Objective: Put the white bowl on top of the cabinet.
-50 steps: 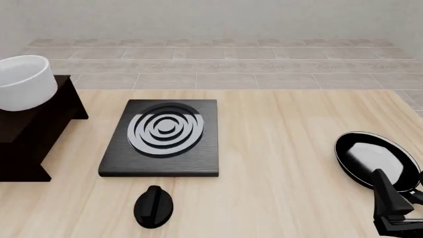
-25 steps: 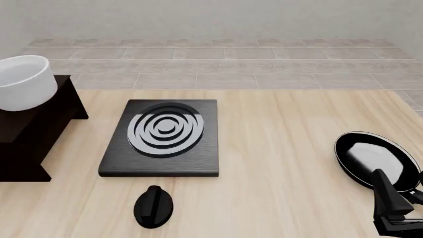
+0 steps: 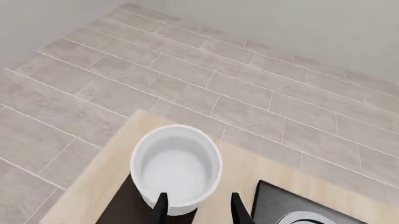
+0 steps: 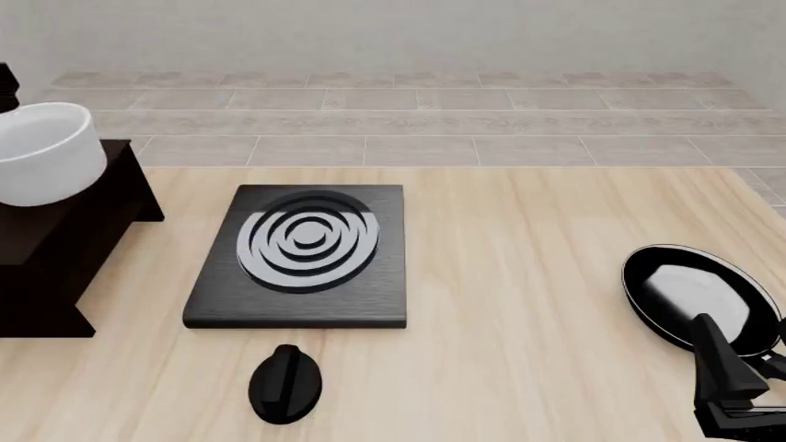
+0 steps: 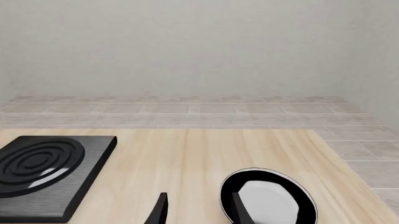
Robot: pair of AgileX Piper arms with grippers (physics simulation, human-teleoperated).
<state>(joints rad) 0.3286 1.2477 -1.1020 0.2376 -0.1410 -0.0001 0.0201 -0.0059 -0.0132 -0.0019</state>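
While the bowl (image 4: pixel 43 152) sits upright on the flat top of the cabinet (image 4: pixel 62 244) at the far left of the table (image 4: pixel 516 304), the left gripper (image 3: pixel 198 211) hangs above it, apart from it. In the left wrist view its two dark fingertips (image 3: pixel 160 211) stand a moderate gap apart, empty, one over the bowl's near rim and the other over the bare table between cabinet and slab; the bowl (image 3: pixel 176 168) is seen from above, its inside bare. In the front view only a small dark piece of the left arm (image 4: pixel 6 87) shows at the left edge, just above the bowl.

The right gripper (image 5: pixel 198 210) is low at the table's near right corner. Its fingertips (image 5: pixel 160 210) are parted and hold nothing; one overlaps the near edge of the black pan (image 5: pixel 269 198) in the right wrist view, though whether it touches the pan cannot be told. In the front view the right arm (image 4: pixel 731 391) shows as a dark shape just in front of the pan (image 4: pixel 694 295).

A black slab (image 4: pixel 301 258) with white rings lies flat on the table just right of the cabinet, apart from it. A small black knob (image 4: pixel 286 384) lies on the table nearer the arms, just in front of the slab.
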